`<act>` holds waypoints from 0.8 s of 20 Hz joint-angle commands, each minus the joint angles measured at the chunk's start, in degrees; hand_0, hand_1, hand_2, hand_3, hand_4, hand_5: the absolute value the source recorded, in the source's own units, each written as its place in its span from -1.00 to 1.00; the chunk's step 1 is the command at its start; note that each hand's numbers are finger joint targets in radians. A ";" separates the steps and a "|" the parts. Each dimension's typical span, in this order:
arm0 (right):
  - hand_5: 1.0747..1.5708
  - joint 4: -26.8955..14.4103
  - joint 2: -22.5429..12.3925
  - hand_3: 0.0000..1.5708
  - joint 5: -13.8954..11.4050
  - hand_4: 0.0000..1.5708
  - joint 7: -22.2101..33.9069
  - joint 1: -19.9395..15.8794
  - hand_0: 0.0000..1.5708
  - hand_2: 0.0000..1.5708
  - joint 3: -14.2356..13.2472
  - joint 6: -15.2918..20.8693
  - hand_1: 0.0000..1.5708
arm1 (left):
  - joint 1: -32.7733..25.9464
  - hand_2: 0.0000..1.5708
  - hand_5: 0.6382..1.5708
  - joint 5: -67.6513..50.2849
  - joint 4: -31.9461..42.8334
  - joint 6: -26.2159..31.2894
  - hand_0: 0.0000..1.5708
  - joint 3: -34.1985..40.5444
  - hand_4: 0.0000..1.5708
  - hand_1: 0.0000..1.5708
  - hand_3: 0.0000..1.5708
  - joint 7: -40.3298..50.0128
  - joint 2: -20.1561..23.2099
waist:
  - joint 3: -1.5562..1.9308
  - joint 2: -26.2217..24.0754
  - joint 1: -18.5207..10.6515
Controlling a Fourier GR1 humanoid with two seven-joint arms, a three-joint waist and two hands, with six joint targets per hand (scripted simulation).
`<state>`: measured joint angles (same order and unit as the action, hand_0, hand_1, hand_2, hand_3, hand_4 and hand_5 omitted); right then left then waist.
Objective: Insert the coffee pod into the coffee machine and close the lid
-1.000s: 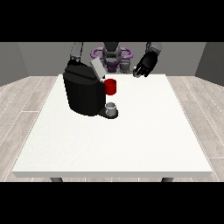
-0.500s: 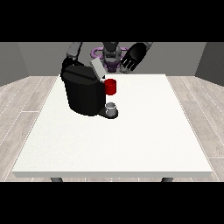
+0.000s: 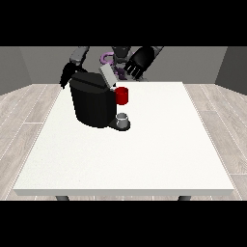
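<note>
Lid point(image 3: 107, 75) stands raised on the coffee machine point(image 3: 92, 99); it looks stiff, hinged. Hand at the view's right point(image 3: 138, 61) hovers open, holding nothing

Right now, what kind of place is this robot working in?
Probably a plain test room set up for a kitchen-style chore. A large white table stands on a pale wood plank floor before grey walls, and the table carries a black coffee machine.

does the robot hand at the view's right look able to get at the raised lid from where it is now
Probably yes. The robot hand at the view's right hangs just above and beside the raised lid of the coffee machine, its fingers relaxed, and nothing visible stands between them.
</note>
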<state>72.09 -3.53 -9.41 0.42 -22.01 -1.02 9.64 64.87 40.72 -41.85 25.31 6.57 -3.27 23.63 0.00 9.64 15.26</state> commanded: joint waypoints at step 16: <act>1.00 1.00 -0.72 -1.00 -0.12 -0.81 1.33 -5.10 -1.00 -1.00 -1.70 1.36 -1.00 | 5.82 0.65 1.00 1.57 3.87 -0.45 0.60 0.41 -0.45 0.60 0.57 -2.03 1.80 | 0.00 7.48 1.44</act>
<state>72.30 -4.53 -9.23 0.22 -26.03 -2.94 10.49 70.62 41.90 -39.00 25.01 7.15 -4.01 25.15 0.02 16.50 16.47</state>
